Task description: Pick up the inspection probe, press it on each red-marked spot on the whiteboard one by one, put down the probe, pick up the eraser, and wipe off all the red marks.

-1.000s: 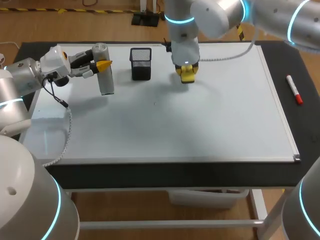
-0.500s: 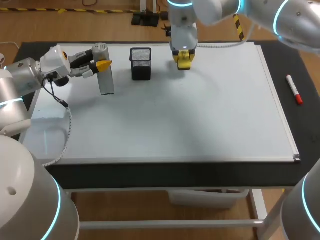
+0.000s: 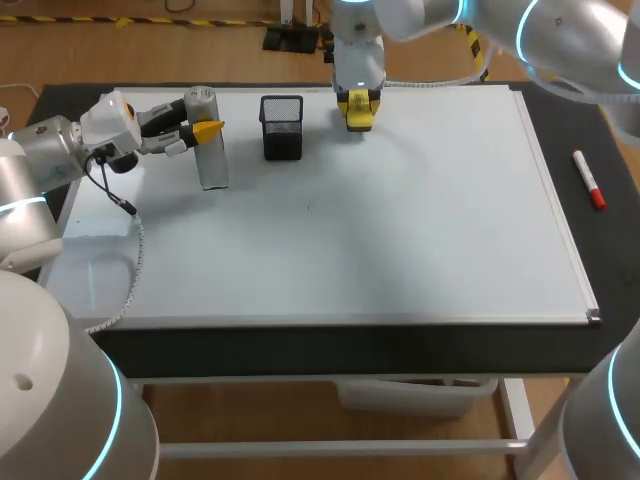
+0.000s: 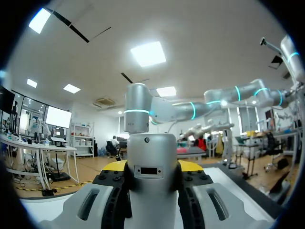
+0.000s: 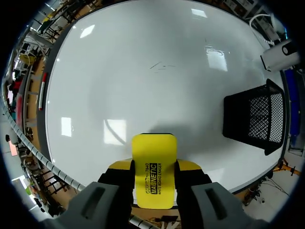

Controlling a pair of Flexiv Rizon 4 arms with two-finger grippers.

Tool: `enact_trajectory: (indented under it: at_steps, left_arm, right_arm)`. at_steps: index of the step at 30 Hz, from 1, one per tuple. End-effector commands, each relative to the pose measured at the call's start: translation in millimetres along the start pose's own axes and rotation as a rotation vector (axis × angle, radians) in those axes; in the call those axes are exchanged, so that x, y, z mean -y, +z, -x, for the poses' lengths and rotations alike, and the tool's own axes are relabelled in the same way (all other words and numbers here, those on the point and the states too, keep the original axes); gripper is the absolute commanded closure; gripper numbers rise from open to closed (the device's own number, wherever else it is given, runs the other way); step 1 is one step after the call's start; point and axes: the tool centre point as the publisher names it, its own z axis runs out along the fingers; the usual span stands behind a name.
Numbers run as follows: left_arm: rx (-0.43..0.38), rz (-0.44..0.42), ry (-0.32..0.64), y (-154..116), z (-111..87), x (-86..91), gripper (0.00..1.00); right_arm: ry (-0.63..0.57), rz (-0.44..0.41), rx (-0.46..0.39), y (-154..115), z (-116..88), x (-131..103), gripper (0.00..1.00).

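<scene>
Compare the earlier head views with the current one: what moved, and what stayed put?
The right end effector, shut on the yellow rectangular eraser, moved toward the far edge of the whiteboard and slightly nearer the black mesh pen holder. Nothing was grasped or released. The left end effector stayed shut on the grey cylindrical probe; the holder and the red marker pen kept their places.

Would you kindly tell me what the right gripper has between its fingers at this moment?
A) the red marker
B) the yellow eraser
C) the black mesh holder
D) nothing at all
B: the right wrist view shows the right gripper shut on the yellow eraser, gripped from both sides. The black mesh holder stands apart on the whiteboard, and the red marker lies beside the board.
</scene>
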Motion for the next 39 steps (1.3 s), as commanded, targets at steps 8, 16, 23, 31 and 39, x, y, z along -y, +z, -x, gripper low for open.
enact_trajectory:
  at_steps: [8,16,23,31,39]
  left_arm:
    - [0.002,-0.001,0.002,0.9,-0.2,0.3,1.00]
    - [0.002,-0.001,0.002,0.9,-0.2,0.3,1.00]
    - [0.002,-0.001,0.002,0.9,-0.2,0.3,1.00]
    - [0.002,-0.001,0.002,0.9,-0.2,0.3,1.00]
    - [0.002,-0.001,0.002,0.9,-0.2,0.3,1.00]
  right_arm:
    - [0.004,0.078,0.001,16.0,3.4,11.3,1.00]
    - [0.001,0.077,-0.010,17.6,3.9,9.5,1.00]
    - [0.005,0.074,-0.010,17.2,3.0,4.3,1.00]
    - [0.030,0.070,-0.029,10.8,-1.4,-2.4,0.00]
    - [0.092,0.046,-0.008,-1.6,-17.9,-10.5,0.00]
